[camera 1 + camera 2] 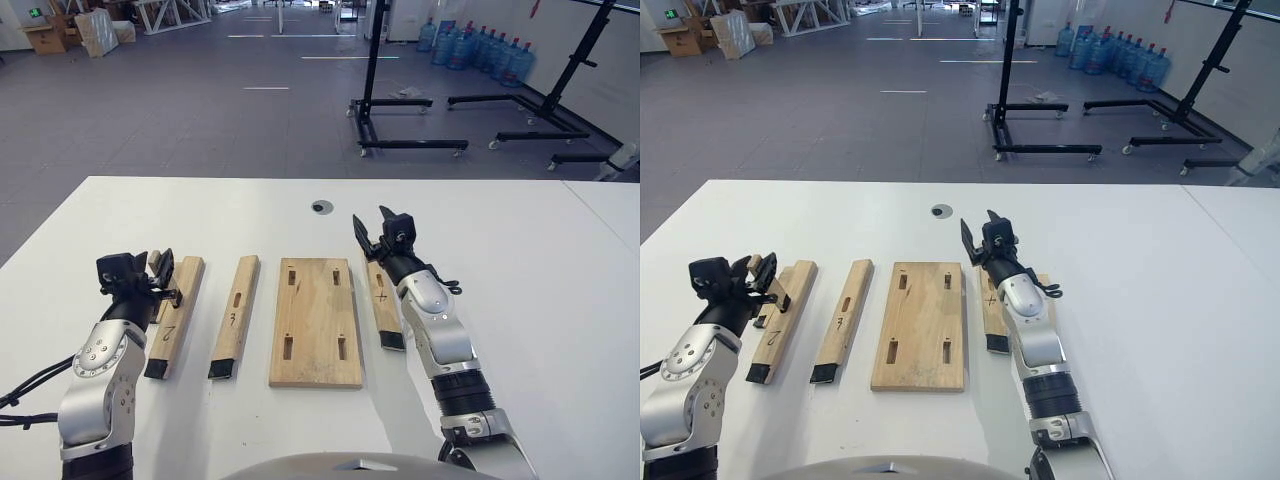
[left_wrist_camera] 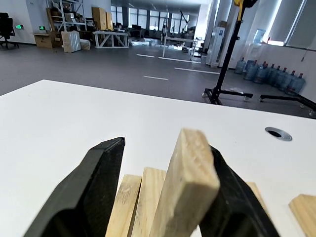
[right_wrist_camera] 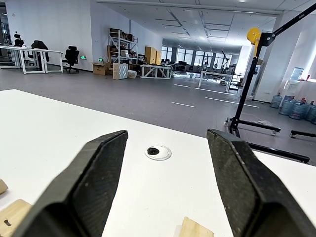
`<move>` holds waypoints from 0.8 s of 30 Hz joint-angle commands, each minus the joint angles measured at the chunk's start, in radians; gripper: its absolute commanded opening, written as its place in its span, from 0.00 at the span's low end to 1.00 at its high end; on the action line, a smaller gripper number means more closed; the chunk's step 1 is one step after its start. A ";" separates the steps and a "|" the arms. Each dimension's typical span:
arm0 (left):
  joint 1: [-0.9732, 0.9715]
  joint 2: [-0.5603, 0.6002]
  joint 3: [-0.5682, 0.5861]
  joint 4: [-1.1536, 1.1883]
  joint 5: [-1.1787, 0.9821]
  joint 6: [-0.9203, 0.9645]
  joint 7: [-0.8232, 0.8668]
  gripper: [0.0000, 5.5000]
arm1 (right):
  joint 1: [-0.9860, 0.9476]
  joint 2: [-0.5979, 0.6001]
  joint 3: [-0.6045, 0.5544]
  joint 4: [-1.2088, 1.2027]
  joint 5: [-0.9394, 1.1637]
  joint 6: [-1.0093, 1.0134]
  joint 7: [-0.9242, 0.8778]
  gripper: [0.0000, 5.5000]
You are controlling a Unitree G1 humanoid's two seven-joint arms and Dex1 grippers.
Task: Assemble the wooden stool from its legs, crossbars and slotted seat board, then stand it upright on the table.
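Note:
The slotted seat board (image 1: 316,320) lies flat mid-table. Left of it lie two legs, one marked 2 (image 1: 178,315) and one marked 3 (image 1: 235,315). A third leg (image 1: 383,300) lies along the board's right side. My left gripper (image 1: 152,268) sits at the far end of leg 2, open, with a short crossbar (image 2: 190,182) tilted up between its fingers and leaning on one finger (image 2: 232,197). There is a gap to the other finger (image 2: 94,192). My right gripper (image 1: 372,228) hovers open and empty over the far end of the right leg; its fingers (image 3: 89,187) are spread wide.
A round cable hole (image 1: 321,207) sits in the white table (image 1: 520,260) beyond the board. The table's right half and far strip are bare. Black stands and water bottles are on the floor beyond.

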 commanded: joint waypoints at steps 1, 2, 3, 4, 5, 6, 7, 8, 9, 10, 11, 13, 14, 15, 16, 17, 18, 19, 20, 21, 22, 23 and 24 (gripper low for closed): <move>-0.053 0.014 0.022 -0.044 -0.018 0.025 0.024 0.40 | -0.018 0.000 -0.003 0.016 0.003 -0.006 0.003 0.53; -0.076 0.021 0.030 -0.063 -0.027 0.040 0.034 0.40 | -0.019 0.001 -0.003 0.017 0.003 -0.007 0.004 0.53; -0.101 0.030 0.035 -0.081 -0.035 0.054 0.041 0.40 | -0.020 0.003 -0.004 0.017 0.006 -0.011 0.005 0.53; -0.134 0.039 0.041 -0.097 -0.047 0.067 0.049 0.40 | -0.020 0.005 -0.003 0.014 0.008 -0.013 0.007 0.53; -0.167 0.049 0.043 -0.112 -0.056 0.080 0.056 0.40 | -0.022 0.006 -0.002 0.013 0.009 -0.014 0.008 0.53; -0.191 0.056 0.044 -0.120 -0.063 0.091 0.063 0.40 | -0.024 0.006 -0.001 0.013 0.009 -0.015 0.008 0.53; -0.210 0.062 0.047 -0.124 -0.066 0.099 0.067 0.40 | -0.027 0.007 -0.001 0.016 0.009 -0.016 0.009 0.53; -0.222 0.067 0.050 -0.126 -0.068 0.106 0.070 0.40 | -0.030 0.007 -0.002 0.019 0.008 -0.017 0.009 0.53; -0.235 0.076 0.054 -0.122 -0.069 0.112 0.071 0.40 | -0.032 0.007 -0.003 0.023 0.007 -0.020 0.008 0.53; -0.248 0.084 0.058 -0.118 -0.069 0.116 0.072 0.40 | -0.034 0.008 -0.003 0.026 0.007 -0.022 0.007 0.53; -0.259 0.091 0.058 -0.114 -0.066 0.116 0.071 0.40 | -0.036 0.009 -0.004 0.029 0.006 -0.024 0.006 0.53; -0.275 0.097 0.051 -0.111 -0.063 0.116 0.068 0.40 | -0.039 0.010 -0.003 0.035 0.006 -0.029 0.006 0.53; -0.282 0.097 0.046 -0.110 -0.062 0.117 0.068 0.40 | -0.040 0.010 -0.002 0.037 0.005 -0.031 0.005 0.53; -0.291 0.097 0.042 -0.107 -0.061 0.118 0.070 0.40 | -0.041 0.011 -0.001 0.039 0.003 -0.033 0.005 0.53; -0.299 0.095 0.040 -0.105 -0.061 0.116 0.070 0.40 | -0.043 0.011 0.000 0.041 0.002 -0.034 0.005 0.53; -0.306 0.095 0.030 -0.096 -0.056 0.110 0.067 0.40 | -0.044 0.011 0.000 0.043 0.001 -0.035 0.006 0.53; -0.310 0.093 0.021 -0.087 -0.050 0.104 0.064 0.40 | -0.046 0.011 0.000 0.045 0.002 -0.035 0.007 0.53; -0.304 0.095 0.007 -0.072 -0.036 0.097 0.055 0.40 | -0.047 0.010 0.001 0.046 0.002 -0.035 0.009 0.53; -0.289 0.106 -0.012 -0.055 -0.015 0.090 0.040 0.40 | -0.049 0.009 0.001 0.047 0.002 -0.035 0.011 0.53; -0.266 0.123 -0.033 -0.039 0.012 0.084 0.022 0.40 | -0.050 0.008 0.002 0.048 0.003 -0.034 0.014 0.53; -0.235 0.127 -0.050 -0.003 0.032 0.077 0.001 0.40 | -0.051 0.007 0.004 0.047 0.005 -0.032 0.020 0.53; -0.210 0.130 -0.064 0.034 0.049 0.073 -0.016 0.40 | -0.049 0.007 0.005 0.045 0.014 -0.028 0.031 0.53; -0.181 0.125 -0.069 0.081 0.068 0.058 -0.022 0.40 | -0.047 0.010 0.008 0.038 0.025 -0.019 0.045 0.53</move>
